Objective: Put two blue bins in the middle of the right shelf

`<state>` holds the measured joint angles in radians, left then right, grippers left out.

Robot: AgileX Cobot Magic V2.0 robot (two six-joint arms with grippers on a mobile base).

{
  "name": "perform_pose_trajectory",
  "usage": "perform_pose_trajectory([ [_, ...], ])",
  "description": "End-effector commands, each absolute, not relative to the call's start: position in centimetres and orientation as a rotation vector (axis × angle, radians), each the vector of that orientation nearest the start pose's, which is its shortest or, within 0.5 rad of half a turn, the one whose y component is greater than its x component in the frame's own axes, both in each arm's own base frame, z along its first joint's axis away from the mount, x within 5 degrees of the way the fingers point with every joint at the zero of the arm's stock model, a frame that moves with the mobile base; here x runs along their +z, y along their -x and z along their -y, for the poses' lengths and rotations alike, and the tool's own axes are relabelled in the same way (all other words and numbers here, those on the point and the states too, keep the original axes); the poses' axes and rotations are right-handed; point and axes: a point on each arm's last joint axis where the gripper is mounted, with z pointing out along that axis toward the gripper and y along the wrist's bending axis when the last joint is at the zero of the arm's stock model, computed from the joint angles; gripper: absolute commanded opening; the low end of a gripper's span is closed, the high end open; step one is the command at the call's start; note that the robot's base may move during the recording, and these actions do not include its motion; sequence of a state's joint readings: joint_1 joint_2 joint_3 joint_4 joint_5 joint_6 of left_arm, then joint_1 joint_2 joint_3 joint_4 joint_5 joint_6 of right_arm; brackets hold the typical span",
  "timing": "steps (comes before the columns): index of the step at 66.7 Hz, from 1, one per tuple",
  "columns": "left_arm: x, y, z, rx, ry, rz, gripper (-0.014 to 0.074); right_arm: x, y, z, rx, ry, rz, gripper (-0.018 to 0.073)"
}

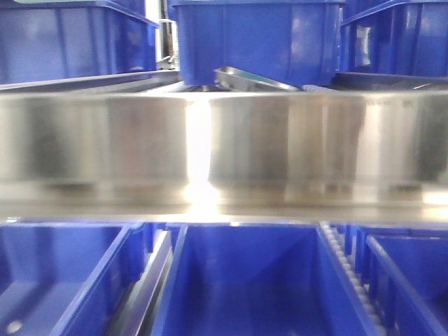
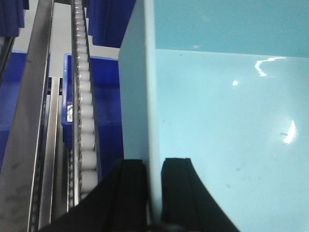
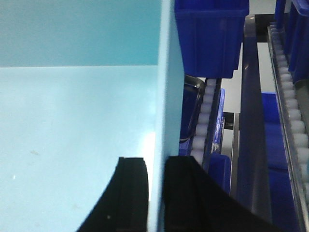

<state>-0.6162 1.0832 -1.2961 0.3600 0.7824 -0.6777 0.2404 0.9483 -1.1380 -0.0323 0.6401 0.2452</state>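
A pale light-blue bin fills both wrist views. My left gripper (image 2: 153,166) is shut on the bin's left wall (image 2: 140,96), one black finger (image 2: 130,193) outside and one inside. My right gripper (image 3: 157,166) is shut on the bin's right wall (image 3: 166,96) the same way. The bin's smooth floor (image 2: 227,135) shows in the left wrist view and also in the right wrist view (image 3: 72,135). The shelf's broad brushed-steel front rail (image 1: 224,143) spans the front view; the pale bin does not show there. I cannot tell whether a second pale bin is nested in it.
Dark royal-blue bins stand on the level above the rail (image 1: 259,38) and below it (image 1: 245,280). White roller tracks run beside the held bin on the left (image 2: 84,106) and right (image 3: 203,121), with more dark blue bins (image 3: 210,34) behind.
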Motion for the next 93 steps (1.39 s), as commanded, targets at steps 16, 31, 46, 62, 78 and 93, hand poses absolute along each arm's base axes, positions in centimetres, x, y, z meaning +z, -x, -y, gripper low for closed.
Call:
perform_pose_trajectory([
  [16,45.55,-18.67,9.57,-0.325,-0.047,-1.979,-0.0111,44.22,-17.96,-3.6,0.222,0.013,-1.882,-0.0166],
  [31,45.56,-18.68,9.56,-0.324,-0.048,-1.978,-0.0111,44.22,-17.96,-3.6,0.222,0.013,-1.882,-0.0166],
  [46,45.56,-18.68,9.56,-0.324,-0.048,-1.978,-0.0111,44.22,-17.96,-3.6,0.222,0.013,-1.882,-0.0166],
  [62,45.56,-18.68,9.56,-0.324,-0.048,-1.978,-0.0111,44.22,-17.96,-3.6,0.222,0.013,-1.882,-0.0166],
  [78,45.56,-18.68,9.56,-0.324,-0.048,-1.978,-0.0111,44.22,-17.96,-3.6,0.222,0.013,-1.882,-0.0166],
  [93,45.56,-18.68,9.56,-0.324,-0.048,-1.978,-0.0111,44.22,-17.96,-3.6,0.222,0.013,-1.882,-0.0166],
])
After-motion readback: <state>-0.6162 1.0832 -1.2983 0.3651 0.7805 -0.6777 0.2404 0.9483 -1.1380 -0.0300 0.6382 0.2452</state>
